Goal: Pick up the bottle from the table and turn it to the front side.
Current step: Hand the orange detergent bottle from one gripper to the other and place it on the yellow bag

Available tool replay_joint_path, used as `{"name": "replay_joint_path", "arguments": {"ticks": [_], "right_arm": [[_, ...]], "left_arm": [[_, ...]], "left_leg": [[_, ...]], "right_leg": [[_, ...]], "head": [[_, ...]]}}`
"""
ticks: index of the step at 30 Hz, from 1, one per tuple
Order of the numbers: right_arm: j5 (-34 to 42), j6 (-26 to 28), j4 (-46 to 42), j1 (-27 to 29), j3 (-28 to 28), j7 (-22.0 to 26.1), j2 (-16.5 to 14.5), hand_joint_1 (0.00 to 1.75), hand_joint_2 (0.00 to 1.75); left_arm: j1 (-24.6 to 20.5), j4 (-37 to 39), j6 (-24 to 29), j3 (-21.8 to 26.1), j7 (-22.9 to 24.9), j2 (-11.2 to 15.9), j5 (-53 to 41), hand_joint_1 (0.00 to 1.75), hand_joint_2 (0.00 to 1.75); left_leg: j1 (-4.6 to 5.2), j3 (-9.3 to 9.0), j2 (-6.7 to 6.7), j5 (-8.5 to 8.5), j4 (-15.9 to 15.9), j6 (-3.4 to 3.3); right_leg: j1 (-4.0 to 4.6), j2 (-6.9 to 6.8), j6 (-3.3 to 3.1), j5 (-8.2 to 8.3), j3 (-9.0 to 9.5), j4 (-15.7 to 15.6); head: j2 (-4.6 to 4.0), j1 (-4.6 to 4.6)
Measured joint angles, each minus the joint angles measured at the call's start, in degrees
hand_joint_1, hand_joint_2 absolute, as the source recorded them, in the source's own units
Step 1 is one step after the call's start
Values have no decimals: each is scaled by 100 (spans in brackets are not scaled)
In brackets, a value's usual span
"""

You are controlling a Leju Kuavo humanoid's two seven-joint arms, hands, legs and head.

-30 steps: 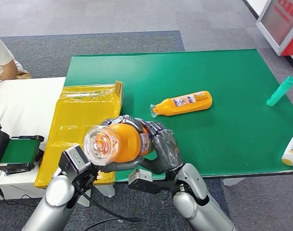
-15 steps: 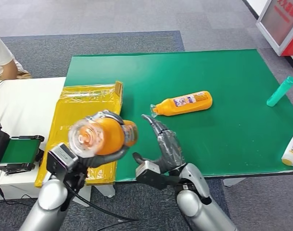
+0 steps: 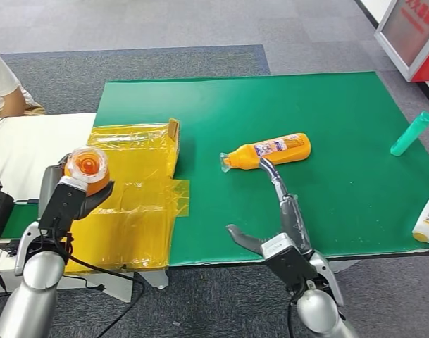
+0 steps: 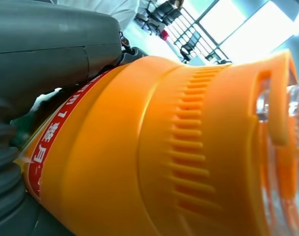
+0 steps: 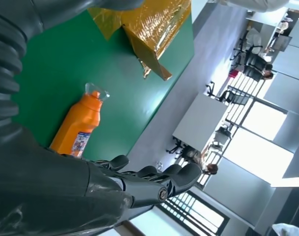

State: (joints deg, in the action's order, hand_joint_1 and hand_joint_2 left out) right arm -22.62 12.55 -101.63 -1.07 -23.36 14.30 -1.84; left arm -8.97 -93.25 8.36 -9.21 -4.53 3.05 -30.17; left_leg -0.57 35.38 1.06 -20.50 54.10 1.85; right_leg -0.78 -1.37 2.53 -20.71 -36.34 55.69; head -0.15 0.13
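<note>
one hand only, your left hand (image 3: 68,201), has its fingers clamped on the orange bottle (image 3: 86,169) at nine o'clock over the yellow sheet (image 3: 132,211), while your right hand (image 3: 278,225) stands splayed and empty, so a loosened hold would drop it.

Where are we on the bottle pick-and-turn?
Pick looks done: the left hand holds an orange bottle off the table, over the yellow box, cap toward the head camera. The right hand is open and holds nothing. A second bottle lies on the green mat. Whether the front faces out can't be told.
</note>
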Motion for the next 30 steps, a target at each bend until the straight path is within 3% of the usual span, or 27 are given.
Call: {"name": "replay_joint_path", "arguments": {"ticks": [2,5,12,18,27,30], "right_arm": [[9,-23,-89,47,33,30,1,0,175],[12,-111,-306,126,78,109,1,0,175],[-33,-115,-953,213,86,228,14,0,175],[-250,138,-1184,207,64,404,14,0,175],[-315,352,-1282,170,-79,481,14,0,175],[-292,375,-1282,176,-88,487,14,0,175]], "left_arm": [[-7,67,154,39,126,17,-417,175,175],[-87,317,655,52,387,85,-2000,175,175],[-581,1787,991,-142,262,189,-4289,175,175],[-1000,2680,903,-760,25,73,-4616,175,175],[-1376,3186,691,-1450,72,-243,-4647,171,175],[-1384,3262,688,-1552,140,-298,-4648,45,175]], "left_leg": [[0,0,0,0,0,0],[0,0,0,0,0,0],[0,-2,0,4,0,2],[4,0,0,4,2,-1],[4,0,0,3,2,-1],[4,0,0,3,2,-1]], "right_leg": [[-1,0,0,0,0,0],[-1,-1,0,0,0,0],[0,0,-4,5,-3,0],[-4,0,1,9,-1,0],[-4,0,2,10,-1,0],[-4,1,2,10,-1,0]], "head": [[0,-1],[0,0],[0,-1],[0,0],[0,-1],[0,0]]}}
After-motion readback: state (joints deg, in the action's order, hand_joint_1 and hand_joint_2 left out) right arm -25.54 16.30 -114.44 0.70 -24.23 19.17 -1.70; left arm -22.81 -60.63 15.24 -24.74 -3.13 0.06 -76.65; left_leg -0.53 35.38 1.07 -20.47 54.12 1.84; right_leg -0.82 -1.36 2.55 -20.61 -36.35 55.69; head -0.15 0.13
